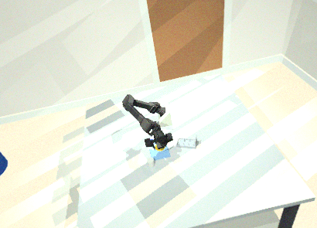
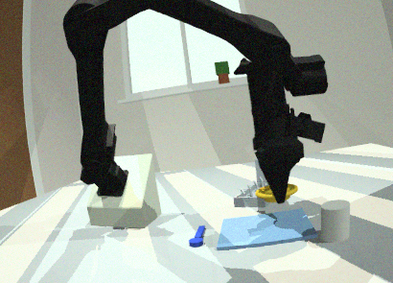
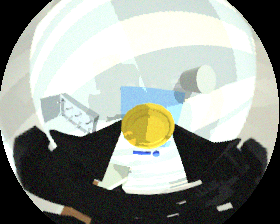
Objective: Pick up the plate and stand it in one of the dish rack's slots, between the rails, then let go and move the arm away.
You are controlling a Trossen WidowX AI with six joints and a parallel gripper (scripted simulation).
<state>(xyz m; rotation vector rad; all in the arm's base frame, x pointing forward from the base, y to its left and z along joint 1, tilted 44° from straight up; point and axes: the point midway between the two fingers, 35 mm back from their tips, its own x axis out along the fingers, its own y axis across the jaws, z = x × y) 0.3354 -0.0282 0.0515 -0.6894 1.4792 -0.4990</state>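
Note:
The yellow plate (image 1: pixel 159 148) (image 2: pixel 265 194) (image 3: pixel 150 125) is lifted a little above the blue mat (image 1: pixel 161 154) (image 2: pixel 240 233) (image 3: pixel 131 96) and lies roughly level. My gripper (image 2: pixel 281 200) (image 3: pixel 148 127) points down and is shut on the plate, with a black finger at each side of it in the wrist view. The near finger hides part of the plate in the exterior view. The grey dish rack (image 1: pixel 187 143) (image 2: pixel 245 202) (image 3: pixel 79 115) stands beside the mat, with short upright pegs and no plate seen in it. Its far part is partly hidden in the exterior view.
A grey-white cylinder (image 2: pixel 335 222) (image 3: pixel 205 79) stands at the mat's edge, on the side away from the rack. A blue spoon-like piece (image 2: pixel 196 240) (image 3: pixel 144 153) lies near the mat. A pale wedge-shaped block (image 2: pixel 143 184) (image 3: pixel 115 176) stands by the arm's base.

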